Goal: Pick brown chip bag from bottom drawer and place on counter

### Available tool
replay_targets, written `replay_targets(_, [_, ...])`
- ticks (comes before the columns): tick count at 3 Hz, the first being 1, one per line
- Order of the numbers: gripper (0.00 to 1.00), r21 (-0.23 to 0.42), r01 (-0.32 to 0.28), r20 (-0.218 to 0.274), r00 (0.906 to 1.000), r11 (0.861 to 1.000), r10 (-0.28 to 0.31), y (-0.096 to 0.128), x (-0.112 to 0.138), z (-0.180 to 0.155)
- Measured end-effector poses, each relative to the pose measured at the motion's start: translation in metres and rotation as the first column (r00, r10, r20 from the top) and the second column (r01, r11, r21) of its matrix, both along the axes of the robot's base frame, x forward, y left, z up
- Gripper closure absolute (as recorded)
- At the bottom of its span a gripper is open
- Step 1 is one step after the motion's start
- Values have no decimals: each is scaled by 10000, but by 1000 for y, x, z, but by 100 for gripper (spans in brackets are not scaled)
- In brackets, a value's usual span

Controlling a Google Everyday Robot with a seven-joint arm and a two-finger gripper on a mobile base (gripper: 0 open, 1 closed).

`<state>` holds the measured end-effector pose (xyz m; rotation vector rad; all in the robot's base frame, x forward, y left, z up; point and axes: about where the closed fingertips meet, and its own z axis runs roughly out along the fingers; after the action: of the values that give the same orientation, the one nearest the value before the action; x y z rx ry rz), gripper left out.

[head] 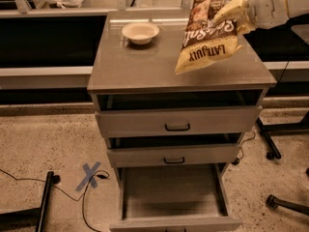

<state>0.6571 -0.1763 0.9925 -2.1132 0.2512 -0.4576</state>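
The brown chip bag (207,33) hangs tilted in the air over the right half of the counter (145,64), its pale yellow lower end pointing down-left and its lettering upside down. My gripper (237,9) comes in from the upper right and is shut on the bag's upper part; its pale fingers (231,11) press against the bag. The bag's lower corner does not touch the counter. The bottom drawer (171,197) is pulled far out below, and its grey interior is empty.
A cream round bowl (140,32) sits at the back left of the counter. The two upper drawers (177,124) are slightly open. Blue tape cross (90,174) and cables lie on the speckled floor; chair bases stand at right (285,204).
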Motion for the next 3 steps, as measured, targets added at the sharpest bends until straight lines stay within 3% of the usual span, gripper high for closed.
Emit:
replay_targets(1, [100,831,1349,-19,9908,9874,-1352,-26,23,-8])
replay_targets(2, [100,1151,1921,-275,9814,9746,-1902,-36,29,-14])
replay_targets(3, [82,1036,2311,-676,9720,9674,-2249,-42,31,-21])
